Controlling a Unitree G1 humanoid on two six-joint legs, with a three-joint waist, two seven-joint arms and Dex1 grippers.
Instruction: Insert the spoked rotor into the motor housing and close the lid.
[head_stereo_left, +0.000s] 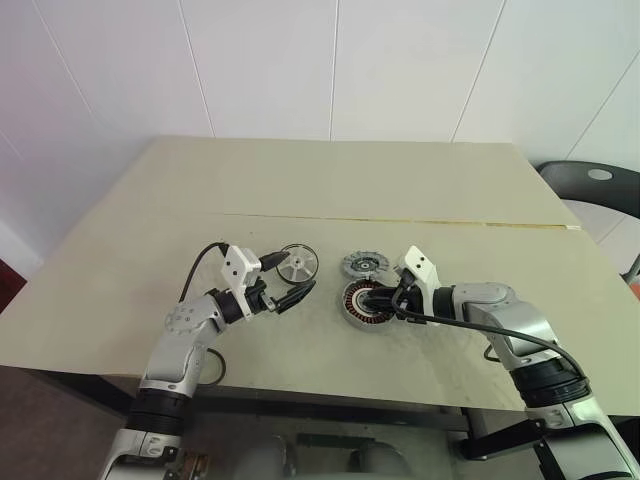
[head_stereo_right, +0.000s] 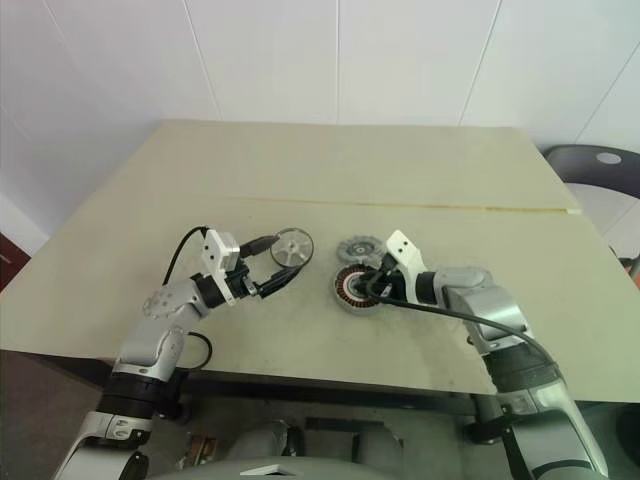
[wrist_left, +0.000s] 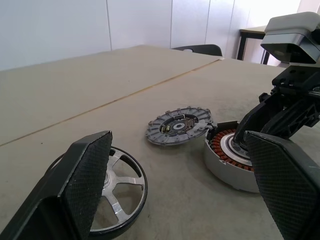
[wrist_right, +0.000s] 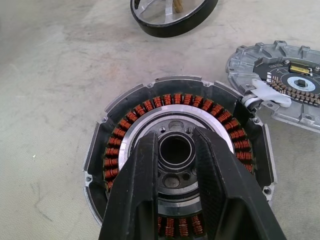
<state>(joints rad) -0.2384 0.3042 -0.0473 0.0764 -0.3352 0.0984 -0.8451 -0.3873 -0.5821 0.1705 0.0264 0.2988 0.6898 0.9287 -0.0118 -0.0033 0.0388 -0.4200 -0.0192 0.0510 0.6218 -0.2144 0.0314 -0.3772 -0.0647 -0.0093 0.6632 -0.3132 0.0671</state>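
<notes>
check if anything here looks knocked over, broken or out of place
Nothing stands out. The spoked rotor, the lid and the motor housing all lie flat on the table, none damaged. The lid's edge sits right against the housing rim.

left arm reached forward, bent at the elbow, wrist about level; left gripper (head_stereo_left: 287, 292) pointed toward the right, fingers (wrist_left: 82, 185) spread wide, nothing between. right arm angled inward; right gripper (head_stereo_left: 381, 299) tilted downward, fingers (wrist_right: 140, 195) close together with small gap.
</notes>
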